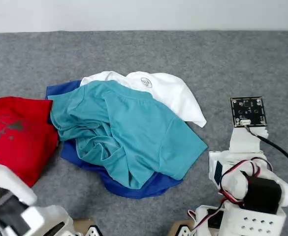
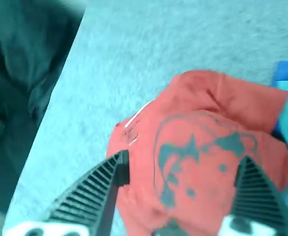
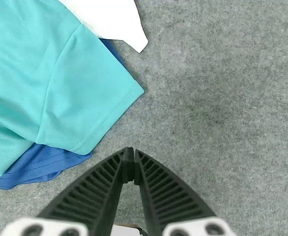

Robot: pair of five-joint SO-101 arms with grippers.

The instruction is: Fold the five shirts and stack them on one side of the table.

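Table (image 1: pixel 222 59): grey, felt-like surface under everything; four shirts are visible on it, none folded.
Teal shirt (image 1: pixel 129 132): largest item, rumpled on top of the central pile, one sleeve spread toward the right arm's side.
Red shirt (image 1: pixel 16 137): crumpled with a dark print facing up, at the left edge of the table, touching the teal shirt's side.
White shirt (image 1: pixel 168 91): at the far side of the pile, partly under the teal one, with one sleeve poking out to the right.
Blue shirt (image 1: pixel 148 189): lowest in the pile, showing as a rim at the near and left edges.
Handling: probably light, soft and limp; the cloth will likely sag and drag its neighbours, so a pinch at a hem corner or sleeve edge seems the best hold.
Left gripper (image 2: pixel 183 161): fingers spread wide apart, above the red shirt, with the print between them and nothing held.
Right gripper (image 3: pixel 134 157): fingers pressed together and holding nothing, over bare table near the teal sleeve's hem, not touching it.
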